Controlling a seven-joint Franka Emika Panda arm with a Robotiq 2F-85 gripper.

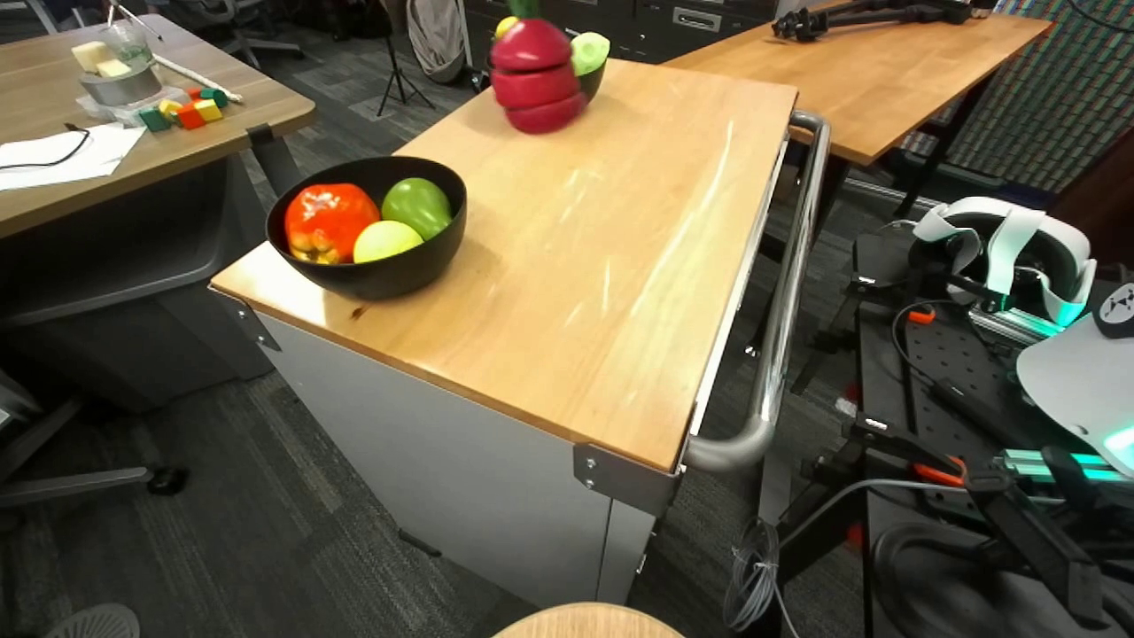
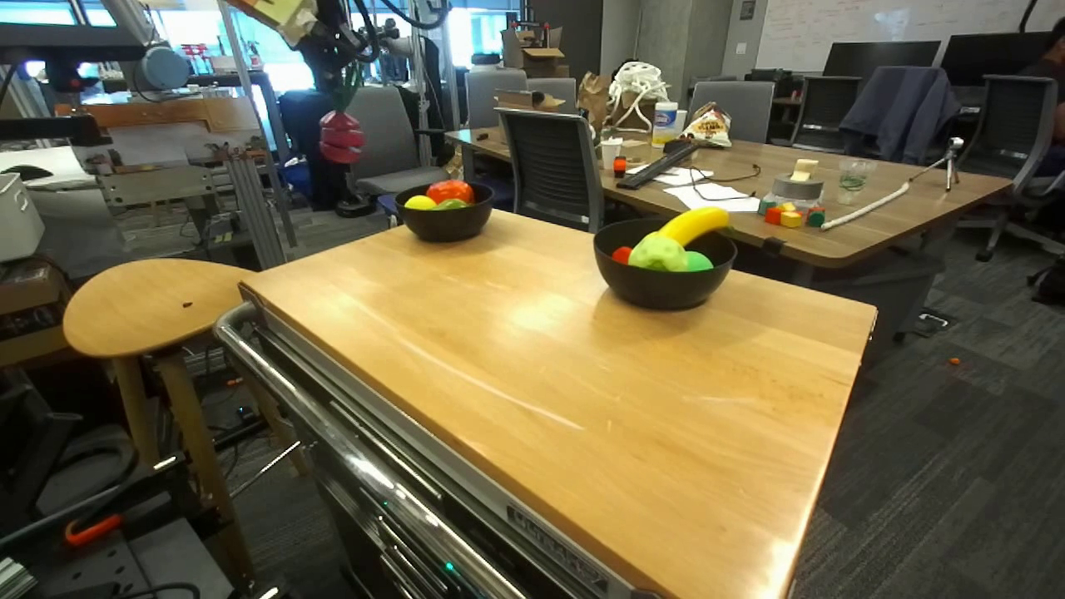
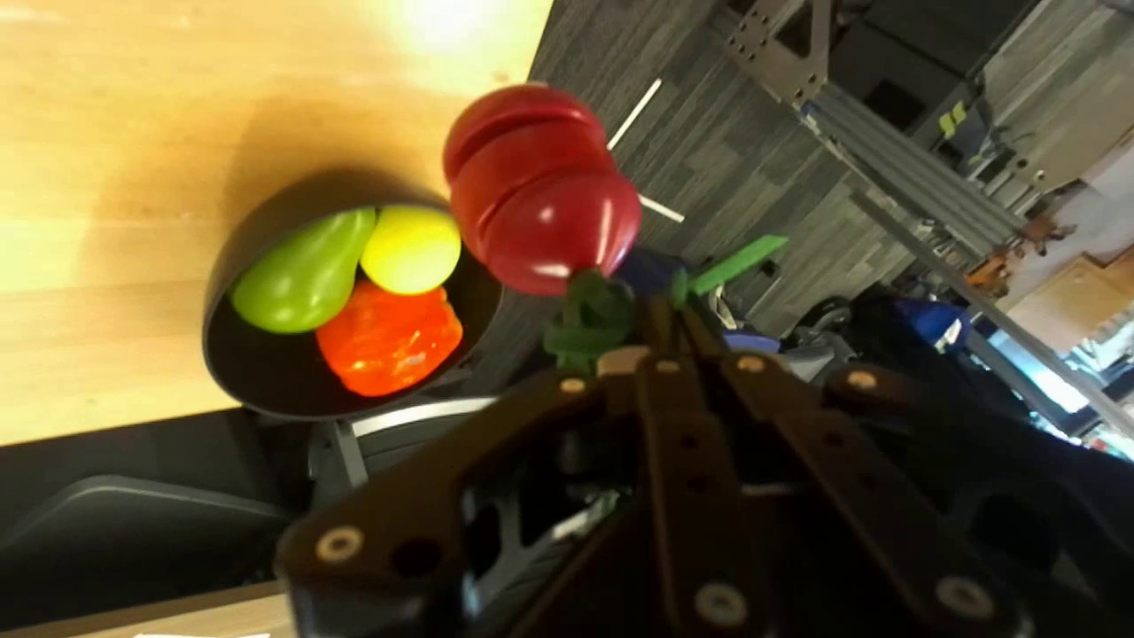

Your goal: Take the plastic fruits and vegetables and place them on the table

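In the wrist view my gripper (image 3: 664,323) is shut on the green leaves of the red radish (image 3: 542,190), which hangs from it in the air. An exterior view shows this radish (image 2: 342,137) beyond the far end of the table (image 2: 532,383). Orange-red (image 1: 330,217), green (image 1: 416,206) and yellow-green (image 1: 386,240) pieces lie inside a black bowl on the table. A second bowl holds a yellow banana (image 2: 695,223), a pale green piece (image 2: 659,252), a green piece (image 2: 698,261) and a red piece (image 2: 621,254). Their lower parts are hidden by the bowl walls.
Both black bowls, one (image 1: 390,275) at a table corner and another (image 2: 664,287) along the same long side, stand upright. A metal bar (image 1: 802,266) runs along the table's opposite side. A round stool (image 2: 158,304) and a desk with clutter (image 2: 899,225) stand close by.
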